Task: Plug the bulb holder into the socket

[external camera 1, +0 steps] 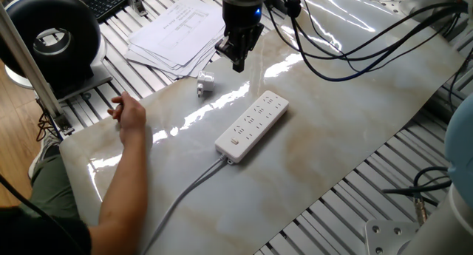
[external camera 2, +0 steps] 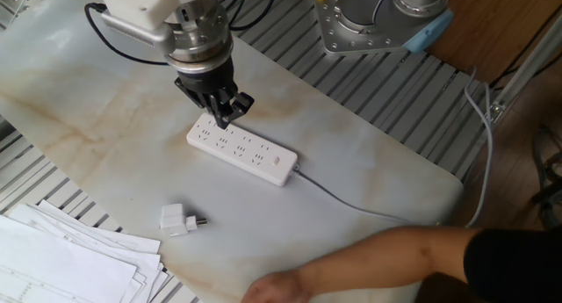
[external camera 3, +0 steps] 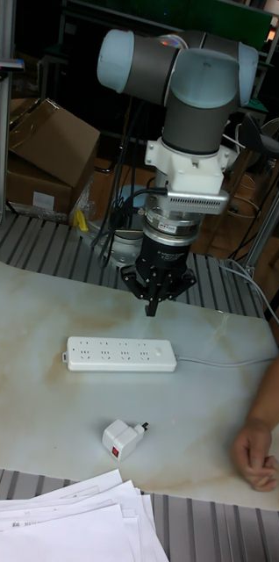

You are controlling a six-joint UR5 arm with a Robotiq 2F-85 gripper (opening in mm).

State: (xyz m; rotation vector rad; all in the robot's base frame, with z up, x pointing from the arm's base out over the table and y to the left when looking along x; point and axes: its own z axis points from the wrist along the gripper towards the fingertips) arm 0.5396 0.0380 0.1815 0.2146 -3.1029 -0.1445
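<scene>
The jaws hang above the tabletop [external camera 1: 347, 114] with their tips drawn together to a point and nothing between them; in the tall fixed view the gripper [external camera 3: 152, 307] tapers to a single tip over the far side of the socket [external camera 3: 122, 354], and in the other fixed view the gripper [external camera 2: 224, 117] sits over the strip's end away from the cable. The socket [external camera 1: 252, 125] lies flat on the tabletop, its grey cable [external camera 1: 185, 199] trailing off toward the near edge. The bulb holder [external camera 3: 122, 438] lies on its side on the tabletop, well apart from the jaws and near the socket, between it and a stack of papers [external camera 3: 60, 527]; its prongs stick out sideways and a small red mark shows on its body. In one fixed view the bulb holder [external camera 1: 205, 84] lies just below and left of the gripper [external camera 1: 238, 61]. A person's hand [external camera 1: 131, 113] rests on the tabletop edge, clear of both. The bulb holder looks like light, rigid, smooth plastic, so it could skid or twist under a loose pinch; the flat sides of its blocky body seem the best place to grip, keeping off the prongs and the round end. It will likely need turning prongs-down first.
</scene>
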